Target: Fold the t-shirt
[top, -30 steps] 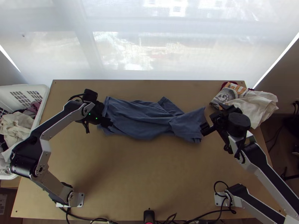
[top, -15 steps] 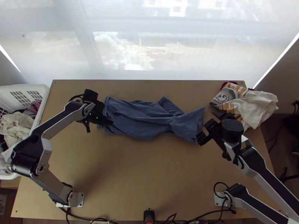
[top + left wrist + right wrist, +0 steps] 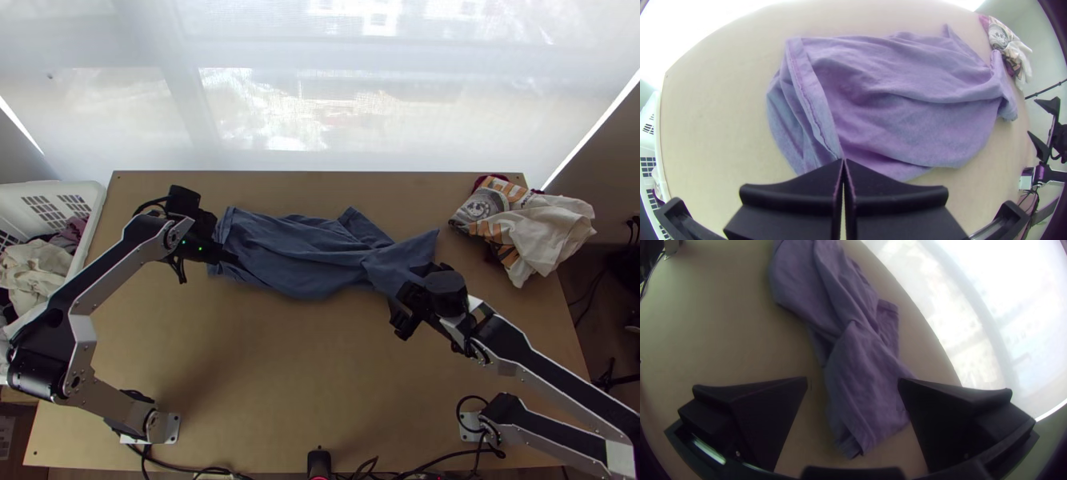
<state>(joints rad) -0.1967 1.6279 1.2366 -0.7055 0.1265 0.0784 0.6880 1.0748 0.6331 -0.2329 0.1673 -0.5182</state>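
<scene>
Blue t-shirt wants the left gripper, pinching its hem, held steady while the right gripper, jaws spread, lowers squarely before closing.

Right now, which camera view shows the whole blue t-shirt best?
The top view: it shows the t-shirt nearly end to end, though the left gripper and right gripper hide bits. The left wrist view shows its stitched hem close up; the right wrist view, its opposite end between open fingers.

Laundry basket and window suggest a home.
</scene>
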